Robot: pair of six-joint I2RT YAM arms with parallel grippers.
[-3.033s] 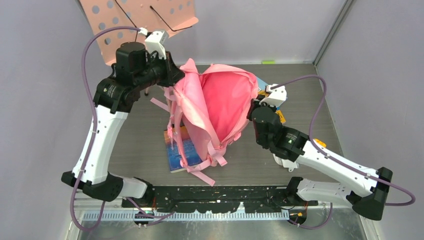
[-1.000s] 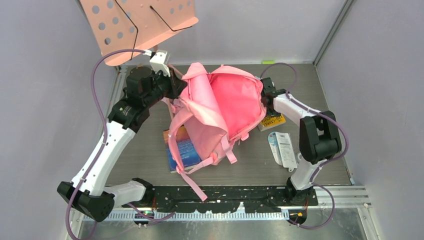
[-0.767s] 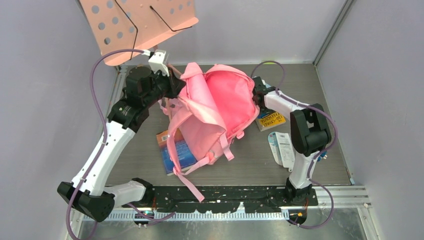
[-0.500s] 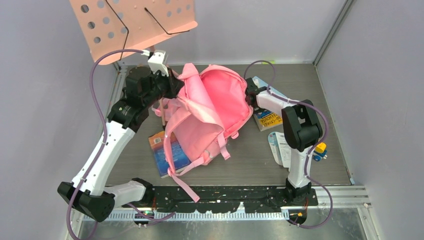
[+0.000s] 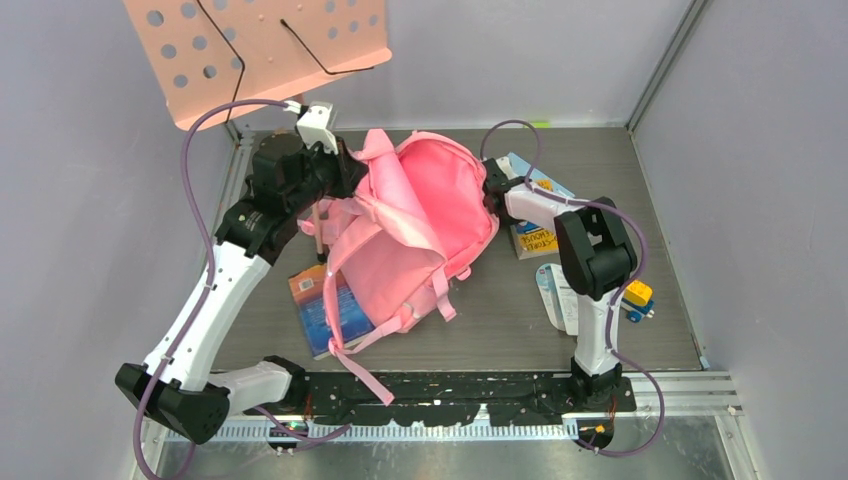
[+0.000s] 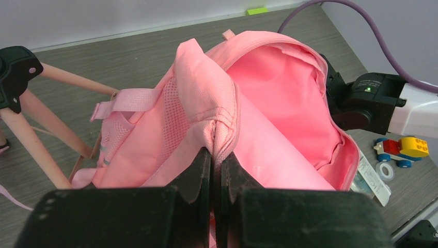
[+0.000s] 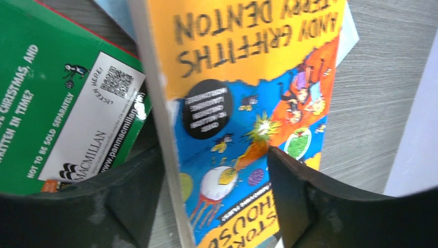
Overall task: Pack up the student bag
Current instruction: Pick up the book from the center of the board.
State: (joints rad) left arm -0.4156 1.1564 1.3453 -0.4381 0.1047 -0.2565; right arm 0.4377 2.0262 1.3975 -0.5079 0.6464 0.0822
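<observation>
The student bag (image 5: 420, 230), a big pink backpack, lies with its mouth gaping and its pink lining (image 6: 279, 103) showing. My left gripper (image 5: 352, 178) is shut on a bunched fold of the bag's upper edge (image 6: 216, 155) and holds that side up. My right gripper (image 5: 492, 195) is low at the bag's right rim. In the right wrist view it stands open (image 7: 217, 181) over a yellow and blue book (image 7: 248, 77). The book's spine edge is by the left finger, and the right finger (image 7: 304, 201) is over the cover. A green book (image 7: 67, 103) lies beside it.
A blue book (image 5: 320, 310) sticks out from under the bag's near side among loose straps. A white box (image 5: 558, 300) and a toy car (image 5: 637, 297) lie at the right. The salmon music stand (image 5: 260, 50) rises at the back left, its tripod legs (image 6: 41, 113) beside the bag.
The bag has been drawn left and toward the near edge, and the blue book beneath slid with it. My right arm came down to the books by the bag's rim. Its jaws opened wide. The music stand shifted left.
</observation>
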